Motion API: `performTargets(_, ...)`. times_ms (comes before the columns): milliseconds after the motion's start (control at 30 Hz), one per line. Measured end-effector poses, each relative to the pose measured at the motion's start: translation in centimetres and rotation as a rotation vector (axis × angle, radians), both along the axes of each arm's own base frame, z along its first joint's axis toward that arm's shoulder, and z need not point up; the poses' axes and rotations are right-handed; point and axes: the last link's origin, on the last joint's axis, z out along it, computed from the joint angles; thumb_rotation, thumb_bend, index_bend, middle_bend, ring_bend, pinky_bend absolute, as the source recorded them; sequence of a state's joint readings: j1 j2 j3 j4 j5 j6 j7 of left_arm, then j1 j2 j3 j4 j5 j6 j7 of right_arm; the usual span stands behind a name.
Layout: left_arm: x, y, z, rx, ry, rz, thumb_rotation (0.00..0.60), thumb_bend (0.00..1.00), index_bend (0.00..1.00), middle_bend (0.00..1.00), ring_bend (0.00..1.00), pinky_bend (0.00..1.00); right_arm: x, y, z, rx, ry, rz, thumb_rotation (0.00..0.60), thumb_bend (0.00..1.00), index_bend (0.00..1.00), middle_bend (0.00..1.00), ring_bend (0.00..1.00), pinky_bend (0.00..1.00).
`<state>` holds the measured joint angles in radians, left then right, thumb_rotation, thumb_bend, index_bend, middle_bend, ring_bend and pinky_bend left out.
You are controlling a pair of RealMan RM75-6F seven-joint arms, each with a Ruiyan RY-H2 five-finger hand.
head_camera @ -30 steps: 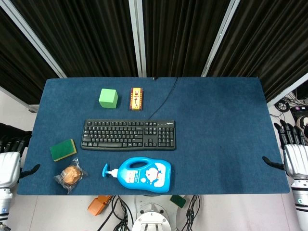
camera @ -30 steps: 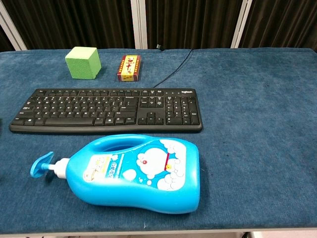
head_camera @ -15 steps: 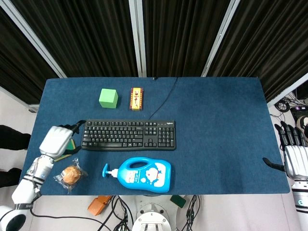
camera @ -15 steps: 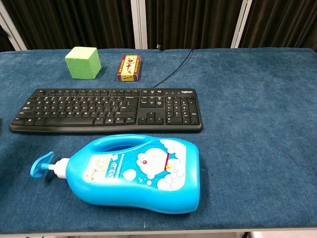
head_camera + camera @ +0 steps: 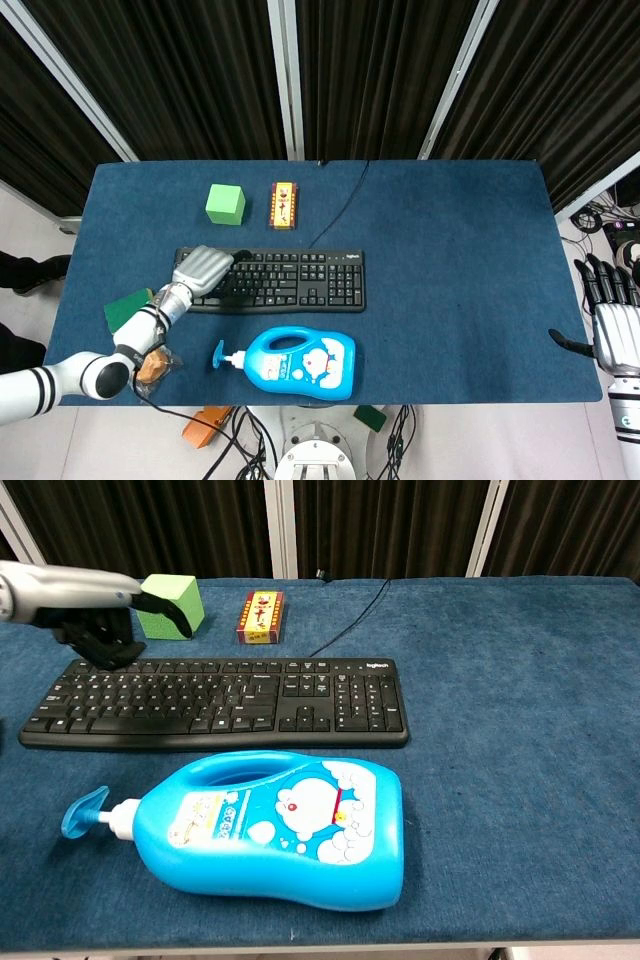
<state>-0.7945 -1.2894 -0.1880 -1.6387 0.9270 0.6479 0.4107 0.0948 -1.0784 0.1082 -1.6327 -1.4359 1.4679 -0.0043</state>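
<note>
Keyboard (image 5: 270,279), black and full-width, lies mid-table, its cable running toward 12 o'clock. Left hand (image 5: 203,268) hovers over its 9 o'clock end, fingers loosely curled, holding nothing.

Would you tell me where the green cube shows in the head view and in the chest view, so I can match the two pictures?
Head view: green cube at upper left, behind the keyboard.
Chest view: green cube at top left, partly behind the left hand.
Shared landmark: the red card box just right of it.
</note>
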Motion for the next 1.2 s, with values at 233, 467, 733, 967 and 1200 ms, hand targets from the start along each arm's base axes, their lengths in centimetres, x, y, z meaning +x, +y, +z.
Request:
performTargets(233, 1.2, 0.7, -2.3, -0.048, 0.022, 0.018, 0.600, 0.66, 0.19, 0.91, 0.93, 0.87, -0.1, 0.0, 0.0, 0.000, 0.000, -0.005, 0.600, 0.15, 0.00, 0.00, 0.00, 0.00)
performTargets(467, 1.8, 0.2, -3.6, -0.080, 0.050, 0.004, 0.600, 0.66, 0.19, 0.91, 0.93, 0.87, -0.4, 0.1, 0.0, 0.000, -0.002, -0.013, 0.600, 0.15, 0.00, 0.00, 0.00, 0.00)
performTargets(733, 1.7, -0.3, -3.9, -0.086, 0.071, 0.002, 0.600, 0.65, 0.19, 0.91, 0.93, 0.87, -0.5, 0.1, 0.1, -0.003, -0.001, -0.015, 0.600, 0.15, 0.00, 0.00, 0.00, 0.00)
performTargets(967, 2.3, -0.6, -4.3, -0.090, 0.070, -0.013, 0.600, 0.65, 0.19, 0.91, 0.93, 0.87, -0.5, 0.0, 0.0, 0.000, -0.003, -0.016, 0.600, 0.15, 0.00, 0.00, 0.00, 0.00)
performTargets(1200, 2.1, -0.5, -4.8, -0.103, 0.083, -0.002, 0.600, 0.65, 0.19, 0.91, 0.93, 0.87, -0.8, 0.1, 0.1, -0.005, -0.004, -0.024, 0.600, 0.15, 0.00, 0.00, 0.00, 0.00)
